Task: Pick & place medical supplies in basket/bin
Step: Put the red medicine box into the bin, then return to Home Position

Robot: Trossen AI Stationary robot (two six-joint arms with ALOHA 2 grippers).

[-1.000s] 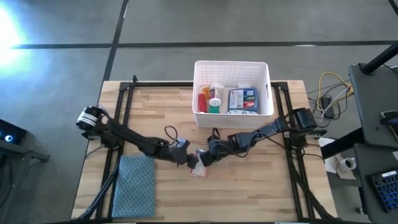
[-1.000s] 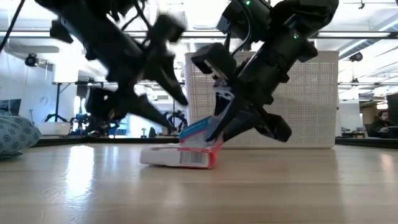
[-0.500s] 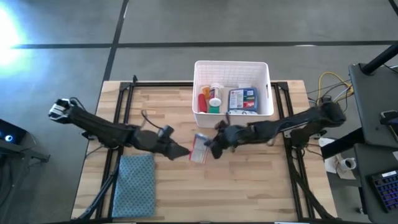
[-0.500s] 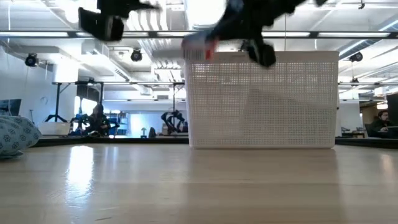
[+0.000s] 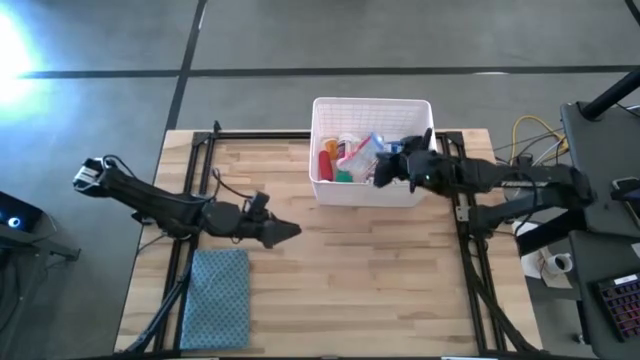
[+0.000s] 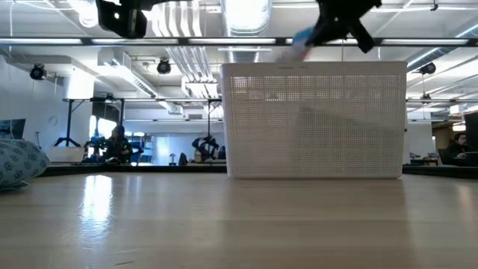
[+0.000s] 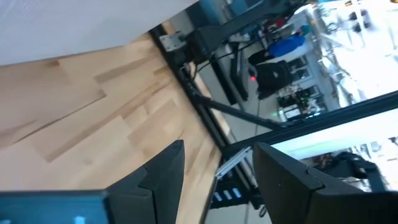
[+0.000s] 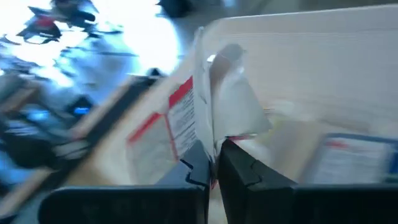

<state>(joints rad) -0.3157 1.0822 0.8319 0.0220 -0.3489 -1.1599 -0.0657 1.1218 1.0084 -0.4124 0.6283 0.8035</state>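
Observation:
The white perforated bin [image 5: 372,101] stands at the table's far side, seen from the side in the low view [image 6: 314,119]. Inside it lie a red tube [image 5: 325,163], a white bottle [image 5: 346,148] and a blue packet [image 5: 398,157], partly hidden. My right gripper [image 5: 385,170] hovers over the bin, shut on a red-and-white packet [image 5: 364,150]. My left gripper [image 5: 290,231] hangs open above the table's middle, touching nothing; bare wood, a black frame rail and the room beyond show past it [image 7: 217,149]. My right gripper [image 8: 214,163] pinches the red-and-white packet between its two fingers at one edge [image 8: 214,144]. The fingers reach in roughly level from the table's right. The packet sticks out beyond the fingertips, lifted clear above the bin's rim [image 6: 299,39].
A blue-grey folded cloth [image 5: 215,298] lies at the near left of the table, and shows at the left edge of the low view [image 6: 19,161]. Black frame rails [image 5: 200,170] run along both sides of the table. The wooden top [image 5: 380,280] lies bare between cloth and bin.
My right gripper has lifted the red-and-white packet off the table's middle and carried it up and toward the far right, over the bin. My left gripper has drawn back from the packet toward the table's left and risen.

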